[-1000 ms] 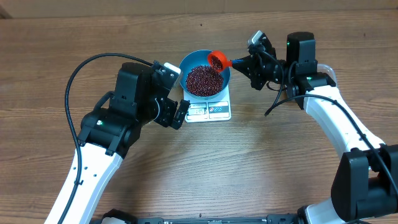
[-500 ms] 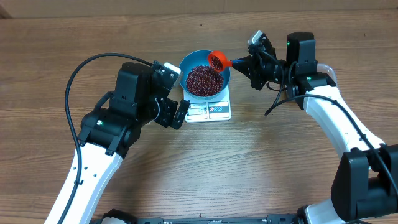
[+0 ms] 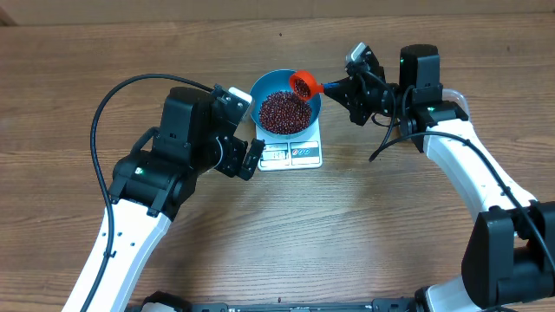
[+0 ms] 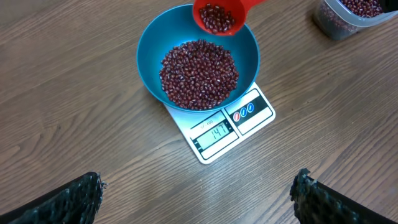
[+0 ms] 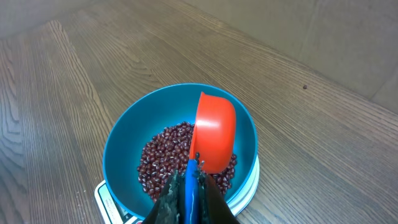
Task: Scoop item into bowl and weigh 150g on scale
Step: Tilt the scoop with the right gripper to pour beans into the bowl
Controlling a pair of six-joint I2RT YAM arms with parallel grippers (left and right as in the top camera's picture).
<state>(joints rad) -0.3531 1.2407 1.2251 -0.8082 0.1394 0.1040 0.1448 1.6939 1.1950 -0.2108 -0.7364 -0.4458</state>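
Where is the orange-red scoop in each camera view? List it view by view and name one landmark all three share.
Overhead: scoop just above centre, over the upper right rim of the bowl.
Left wrist: scoop at the top edge, centre, over the bowl's far rim.
Right wrist: scoop mid-frame, its back showing, above the bowl.
Shared landmark: the light blue bowl on the white scale.
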